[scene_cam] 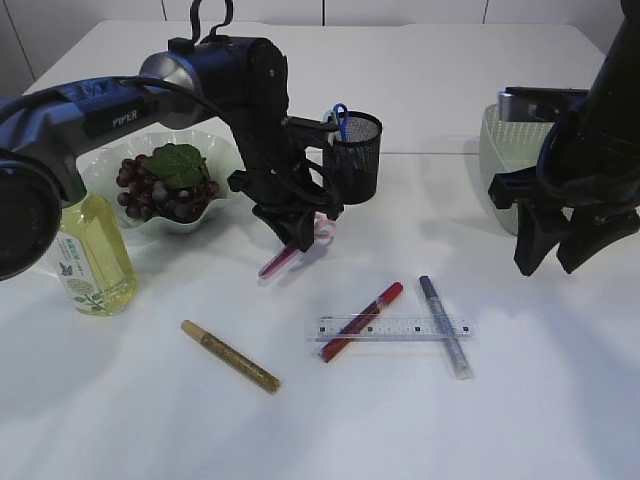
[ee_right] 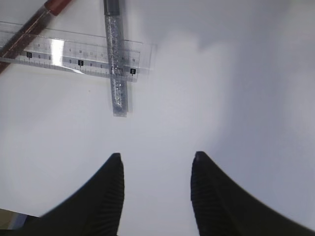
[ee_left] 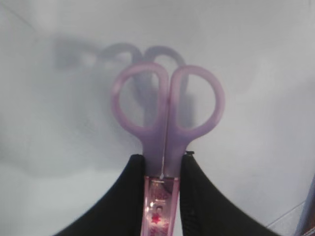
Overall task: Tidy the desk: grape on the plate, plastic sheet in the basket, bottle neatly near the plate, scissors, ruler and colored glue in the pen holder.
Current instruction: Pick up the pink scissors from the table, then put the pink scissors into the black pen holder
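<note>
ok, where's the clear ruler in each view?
Exterior: ruler lies flat at lower centre, on top of the red glue pen and silver glitter pen.
Left wrist: just a bit of its edge at lower right.
Right wrist: ruler at top left.
Shared landmark: the silver glitter pen crossing the ruler's end.

My tool (ee_right: pixel 156 189) hangs with its jaws apart over the bare white surface (ee_right: pixel 221 98), well short of the clear ruler (ee_right: pixel 64 55), which lies across the silver glitter glue (ee_right: pixel 116 64) and red glue (ee_right: pixel 29 29).
</note>
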`<move>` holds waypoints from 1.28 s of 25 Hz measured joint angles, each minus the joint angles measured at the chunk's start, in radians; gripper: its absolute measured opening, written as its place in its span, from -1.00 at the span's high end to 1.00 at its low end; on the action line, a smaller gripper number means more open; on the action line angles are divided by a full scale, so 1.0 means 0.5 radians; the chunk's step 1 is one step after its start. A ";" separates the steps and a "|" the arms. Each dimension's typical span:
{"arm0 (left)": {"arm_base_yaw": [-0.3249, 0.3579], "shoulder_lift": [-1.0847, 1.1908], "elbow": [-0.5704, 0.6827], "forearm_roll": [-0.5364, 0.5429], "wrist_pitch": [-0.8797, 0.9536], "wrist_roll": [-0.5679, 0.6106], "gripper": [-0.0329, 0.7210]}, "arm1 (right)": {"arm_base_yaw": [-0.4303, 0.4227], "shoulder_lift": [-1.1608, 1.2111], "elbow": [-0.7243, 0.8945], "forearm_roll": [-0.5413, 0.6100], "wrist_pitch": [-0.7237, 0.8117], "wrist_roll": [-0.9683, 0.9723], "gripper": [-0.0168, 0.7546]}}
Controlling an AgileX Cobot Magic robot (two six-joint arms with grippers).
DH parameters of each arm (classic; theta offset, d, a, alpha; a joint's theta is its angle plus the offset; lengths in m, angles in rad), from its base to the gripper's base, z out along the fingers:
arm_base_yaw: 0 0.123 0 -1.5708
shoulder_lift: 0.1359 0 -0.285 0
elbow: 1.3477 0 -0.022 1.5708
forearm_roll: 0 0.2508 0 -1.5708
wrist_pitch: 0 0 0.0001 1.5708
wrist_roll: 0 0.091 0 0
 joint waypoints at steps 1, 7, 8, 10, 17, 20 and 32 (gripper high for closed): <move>0.000 -0.013 0.000 0.000 0.000 -0.005 0.57 | 0.000 0.000 0.000 0.001 0.000 0.000 0.01; 0.000 -0.117 0.000 -0.005 0.004 -0.030 0.57 | 0.000 0.000 0.000 0.009 0.000 0.000 0.01; 0.000 -0.137 0.000 -0.005 0.007 -0.034 0.57 | 0.000 0.000 0.000 0.011 0.000 0.000 0.01; 0.000 -0.165 0.000 -0.005 0.007 -0.037 0.57 | 0.000 0.000 0.000 0.011 0.000 0.000 0.01; 0.000 -0.183 0.000 -0.005 -0.061 -0.055 0.56 | 0.000 0.000 0.000 0.014 0.000 -0.004 0.02; 0.000 -0.184 0.000 -0.005 -0.179 -0.064 0.56 | 0.000 0.000 0.000 0.014 0.000 -0.004 0.02; -0.040 -0.200 0.000 -0.005 -0.319 -0.104 0.56 | 0.000 0.000 0.000 0.014 0.000 -0.011 0.01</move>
